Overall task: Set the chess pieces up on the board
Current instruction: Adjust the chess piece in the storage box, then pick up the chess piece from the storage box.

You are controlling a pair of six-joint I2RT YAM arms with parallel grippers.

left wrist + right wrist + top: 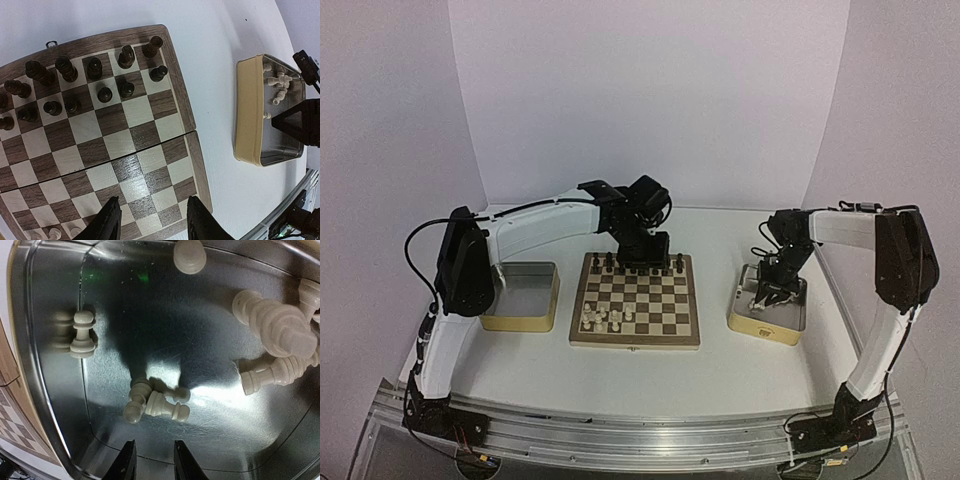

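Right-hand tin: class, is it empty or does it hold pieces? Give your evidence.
Not empty. The tin holds several cream-white chess pieces, lying on its metal floor.

The board (145,135) is grained wood with a satin finish. The tin (200,340) is bare metal inside, scuffed and reflective. The cream pieces (161,406) look smooth and faintly glossy; the dark pieces (65,68) shine. The bench (225,30) is matt white.
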